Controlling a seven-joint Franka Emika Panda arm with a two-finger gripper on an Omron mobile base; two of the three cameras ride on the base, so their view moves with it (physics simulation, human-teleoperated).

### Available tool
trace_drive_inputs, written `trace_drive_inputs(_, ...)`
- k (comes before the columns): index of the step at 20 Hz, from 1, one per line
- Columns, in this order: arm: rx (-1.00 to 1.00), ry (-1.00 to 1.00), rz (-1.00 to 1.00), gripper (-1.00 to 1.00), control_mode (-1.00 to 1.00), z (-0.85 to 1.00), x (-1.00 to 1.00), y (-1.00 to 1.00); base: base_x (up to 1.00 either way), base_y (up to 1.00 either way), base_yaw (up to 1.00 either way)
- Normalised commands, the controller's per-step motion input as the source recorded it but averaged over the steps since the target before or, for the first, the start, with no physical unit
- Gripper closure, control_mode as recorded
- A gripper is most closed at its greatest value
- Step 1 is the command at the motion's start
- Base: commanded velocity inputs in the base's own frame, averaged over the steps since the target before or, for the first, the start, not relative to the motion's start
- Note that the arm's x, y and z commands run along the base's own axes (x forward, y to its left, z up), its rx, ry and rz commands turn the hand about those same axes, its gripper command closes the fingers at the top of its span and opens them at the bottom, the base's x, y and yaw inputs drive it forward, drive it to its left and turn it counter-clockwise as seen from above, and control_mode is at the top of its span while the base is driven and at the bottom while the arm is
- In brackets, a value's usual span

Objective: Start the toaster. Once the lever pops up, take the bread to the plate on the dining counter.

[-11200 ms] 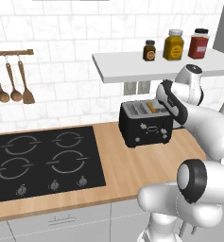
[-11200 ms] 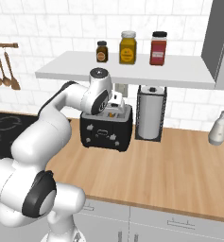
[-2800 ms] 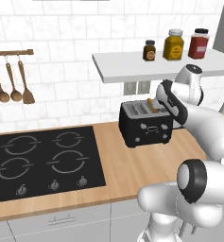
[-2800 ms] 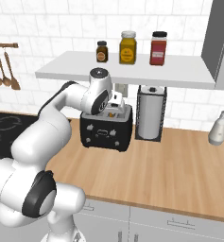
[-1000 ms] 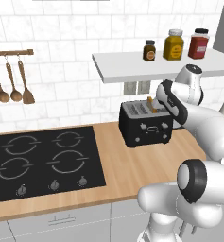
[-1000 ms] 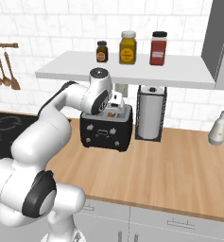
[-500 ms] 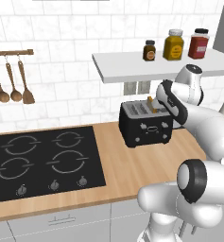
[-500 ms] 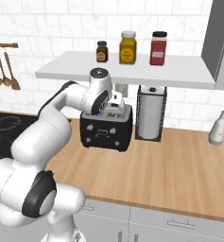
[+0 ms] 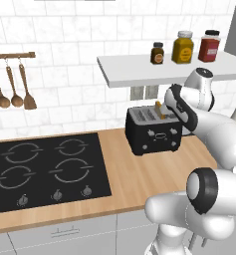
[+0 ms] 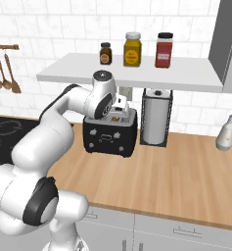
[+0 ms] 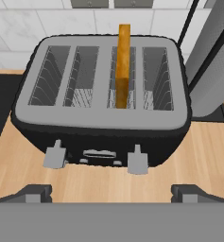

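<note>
**Bread up in the slot, lift still to make**

Bread point(image 11: 123, 66) stands on edge in the toaster point(image 11: 101, 101), sticking well above its top, on the counter point(image 9: 139, 172). My end effector point(image 11: 108, 191) hovers just above the front, fingers spread wide, holding nothing. I judge the bread ready to take: I centre the fingers across its thin faces, descend straight, close gently, then lift vertically clear of the slot.
</note>
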Motion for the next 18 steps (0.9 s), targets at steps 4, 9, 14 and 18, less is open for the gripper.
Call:
trace_drive_inputs(4,0.0,0.0,0.0,-1.0,-1.0,0.0,0.0,0.0,0.0,0.0,0.0)
trace_drive_inputs(9,0.0,0.0,0.0,-1.0,-1.0,0.0,0.0,0.0,0.0,0.0,0.0)
trace_drive_inputs(14,0.0,0.0,0.0,-1.0,-1.0,0.0,0.0,0.0,0.0,0.0,0.0)
trace_drive_inputs(18,0.0,0.0,0.0,-1.0,-1.0,0.0,0.0,0.0,0.0,0.0,0.0)
